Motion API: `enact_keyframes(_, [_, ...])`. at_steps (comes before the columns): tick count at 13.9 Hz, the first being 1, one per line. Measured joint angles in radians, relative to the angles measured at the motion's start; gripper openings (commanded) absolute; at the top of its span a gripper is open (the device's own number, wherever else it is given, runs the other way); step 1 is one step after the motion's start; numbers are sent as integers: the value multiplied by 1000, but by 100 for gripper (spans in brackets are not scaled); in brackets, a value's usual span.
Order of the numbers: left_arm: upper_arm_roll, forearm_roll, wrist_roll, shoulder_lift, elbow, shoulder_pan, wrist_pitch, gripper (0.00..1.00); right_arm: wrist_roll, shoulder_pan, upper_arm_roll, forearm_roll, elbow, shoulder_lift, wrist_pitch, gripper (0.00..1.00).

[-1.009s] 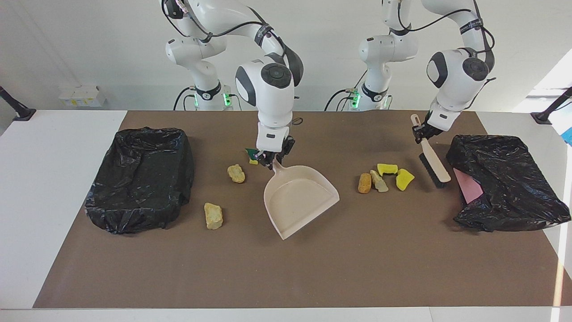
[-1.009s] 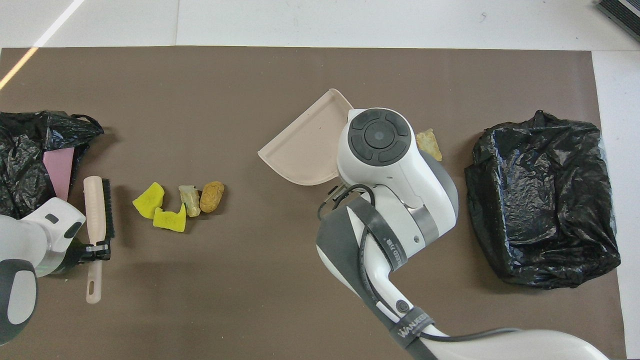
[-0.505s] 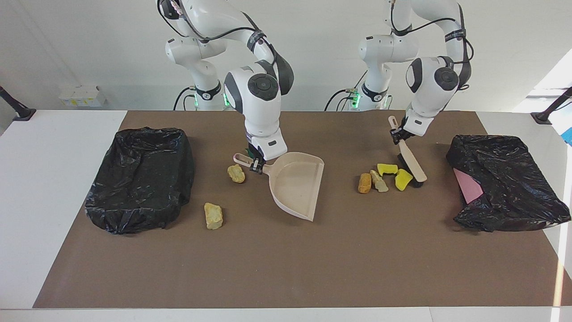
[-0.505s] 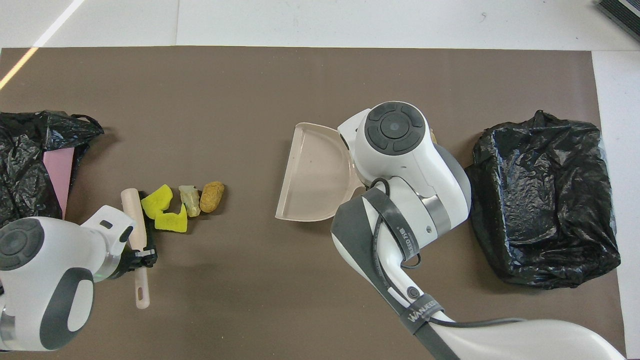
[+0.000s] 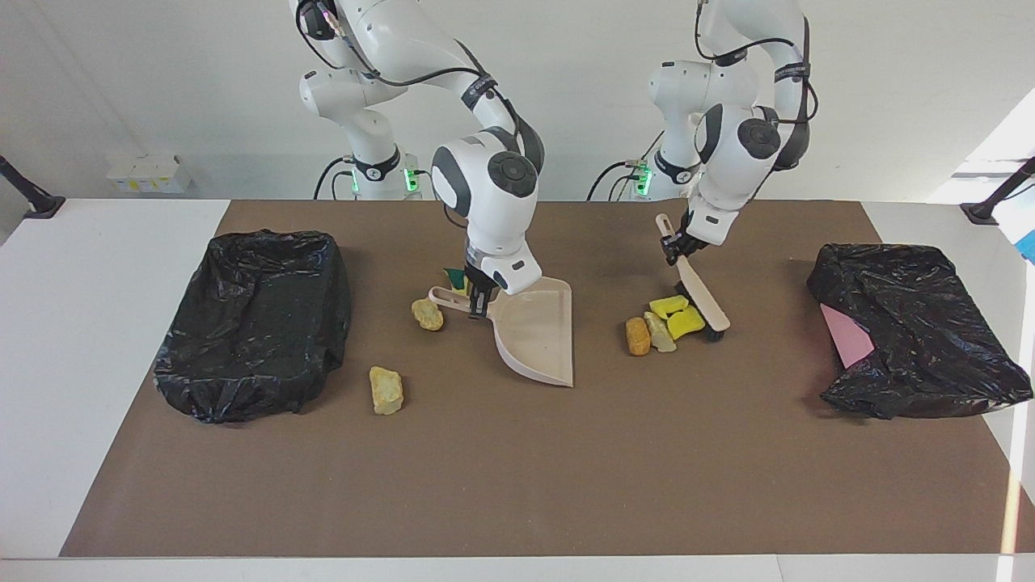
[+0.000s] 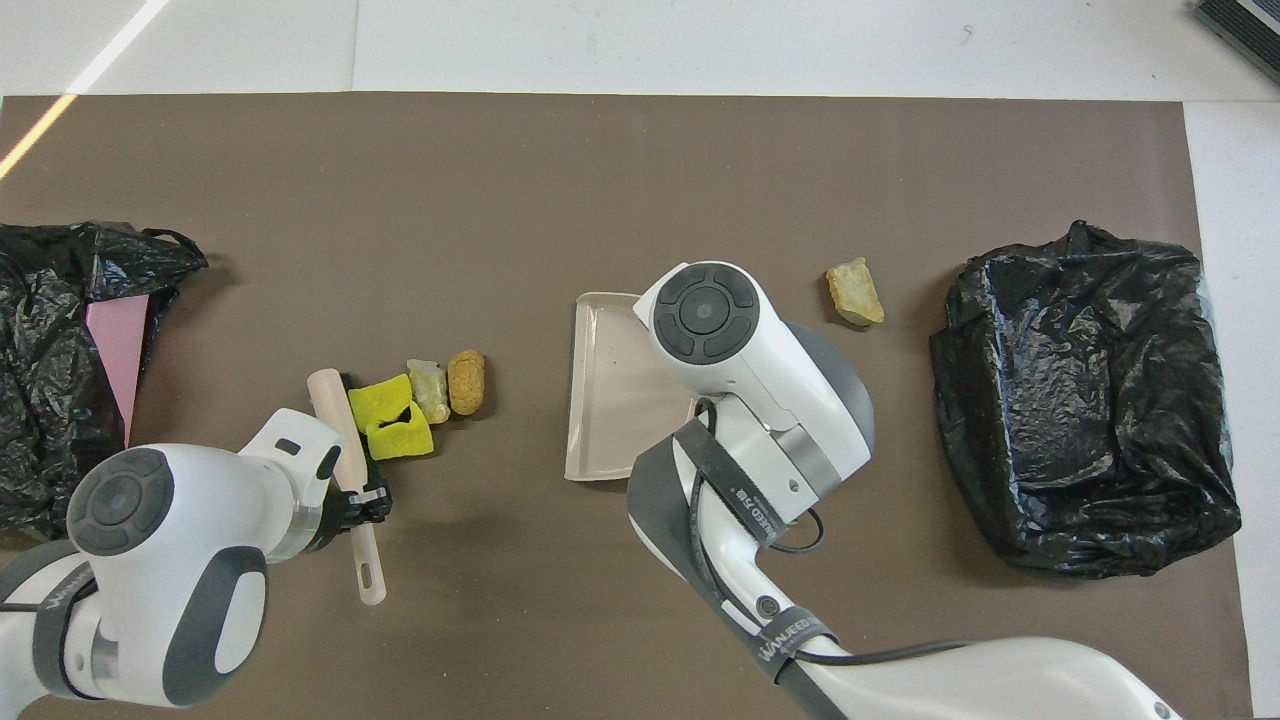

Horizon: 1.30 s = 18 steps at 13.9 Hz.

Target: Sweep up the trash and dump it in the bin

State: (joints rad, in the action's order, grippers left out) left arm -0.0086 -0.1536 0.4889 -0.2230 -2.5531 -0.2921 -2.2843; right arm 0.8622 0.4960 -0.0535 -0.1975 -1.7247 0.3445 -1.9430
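Trash (image 5: 661, 323): four foam scraps bunched mid-mat toward the left arm's end; others (image 5: 386, 390) toward the right arm's end; light, soft, prone to roll, better pushed than pinched.
Right gripper (image 5: 479, 301): jaws clamped on the dustpan (image 5: 538, 331) handle.
Left gripper (image 5: 673, 247): jaws clamped on the brush (image 5: 700, 294) handle, bristles touching the bunch.

From overhead, the right arm (image 6: 740, 400) hides its gripper, the dustpan (image 6: 600, 400) handle and two scraps beside it.
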Motion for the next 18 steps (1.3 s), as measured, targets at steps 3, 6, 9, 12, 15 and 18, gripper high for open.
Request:
enact_keyframes(3, [1, -1, -54, 52, 42, -15, -24, 0, 9, 18, 0, -28, -40, 0, -50, 0])
enact_keyframes(6, [-1, -2, -135, 99, 83, -20, -26, 0, 9, 22, 0, -31, -54, 0, -62, 0])
enact_keyframes(9, [-7, -37, -157, 164, 142, -75, -43, 0, 9, 22, 0, -31, -59, -1, -62, 0])
enact_keyframes(12, [-14, -120, -168, 194, 168, -168, -82, 0, 9, 22, 0, -31, -62, -2, -62, 0])
enact_keyframes(15, [-24, -206, -171, 201, 171, -281, -140, 0, 9, 22, 0, -31, -63, -2, -62, 0])
enact_keyframes(18, [-43, -237, -127, 201, 172, -322, -199, 0, 9, 22, 0, -31, -63, -2, -62, 0])
